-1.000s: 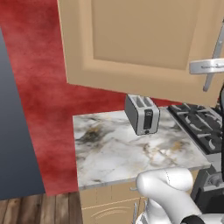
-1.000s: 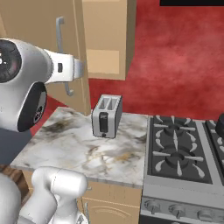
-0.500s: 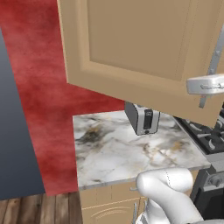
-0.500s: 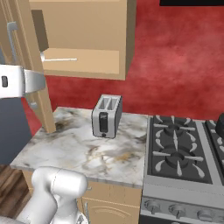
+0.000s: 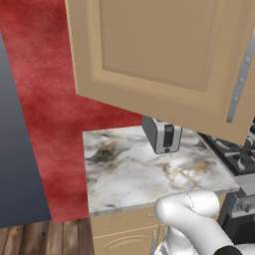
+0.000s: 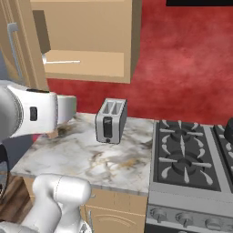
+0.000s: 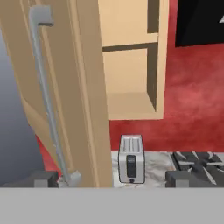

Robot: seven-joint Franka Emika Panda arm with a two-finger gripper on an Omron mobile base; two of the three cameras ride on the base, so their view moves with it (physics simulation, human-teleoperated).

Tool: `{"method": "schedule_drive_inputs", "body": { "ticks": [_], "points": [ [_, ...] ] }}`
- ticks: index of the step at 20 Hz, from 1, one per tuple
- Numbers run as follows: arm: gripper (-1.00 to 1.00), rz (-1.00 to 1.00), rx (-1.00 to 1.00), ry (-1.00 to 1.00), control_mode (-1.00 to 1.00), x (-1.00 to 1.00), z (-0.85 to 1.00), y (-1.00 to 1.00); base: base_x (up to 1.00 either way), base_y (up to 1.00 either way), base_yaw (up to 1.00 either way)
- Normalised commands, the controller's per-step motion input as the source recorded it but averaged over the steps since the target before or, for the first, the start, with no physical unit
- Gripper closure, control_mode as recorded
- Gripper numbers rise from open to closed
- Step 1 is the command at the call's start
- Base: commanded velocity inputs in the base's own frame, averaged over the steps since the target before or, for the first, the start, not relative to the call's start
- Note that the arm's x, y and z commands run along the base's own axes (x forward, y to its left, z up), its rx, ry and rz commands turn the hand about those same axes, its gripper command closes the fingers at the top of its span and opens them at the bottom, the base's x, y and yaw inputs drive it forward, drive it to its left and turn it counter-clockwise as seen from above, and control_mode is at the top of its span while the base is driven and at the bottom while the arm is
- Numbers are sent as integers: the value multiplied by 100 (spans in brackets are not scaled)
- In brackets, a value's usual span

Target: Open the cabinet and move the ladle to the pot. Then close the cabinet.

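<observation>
The cabinet [image 6: 86, 41] stands open, its door [image 5: 164, 60] swung far out over the counter. A thin silver ladle [image 6: 63, 61] lies on the cabinet's lower shelf. The door's long silver bar handle [image 7: 46, 96] runs down the left of the hand view. Its lower end sits just inside my gripper's left fingertip [image 7: 43, 178]. My gripper [image 7: 110, 178] is open wide, with nothing gripped between its jaws. A dark pot [image 6: 228, 131] peeks in at the right edge, on the stove [image 6: 186, 150].
A silver two-slot toaster [image 6: 109, 120] stands on the marble counter [image 6: 82, 154] below the cabinet. My white forearm [image 6: 32, 113] reaches across the counter's left end. A black hood [image 7: 201, 22] hangs above the stove. A dark grey panel [image 5: 20, 149] bounds the left side.
The gripper has let go of the bar handle and its jaws have spread wide. The door has swung further open, and the arm has drawn back from it.
</observation>
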Motion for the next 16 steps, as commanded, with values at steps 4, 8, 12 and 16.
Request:
{"method": "schedule_drive_inputs", "body": {
  "ticks": [4,8,12,16],
  "points": [
    [-100,3,26,0,-100,31,0,-79,0,0,0],
    [-100,11,34,0,-100,60,-2,-39,0,0,0],
    [-100,13,35,0,-100,59,-11,-14,0,0,0],
    [-100,14,32,0,-100,55,-22,-2,0,0,0]
  ]
}}
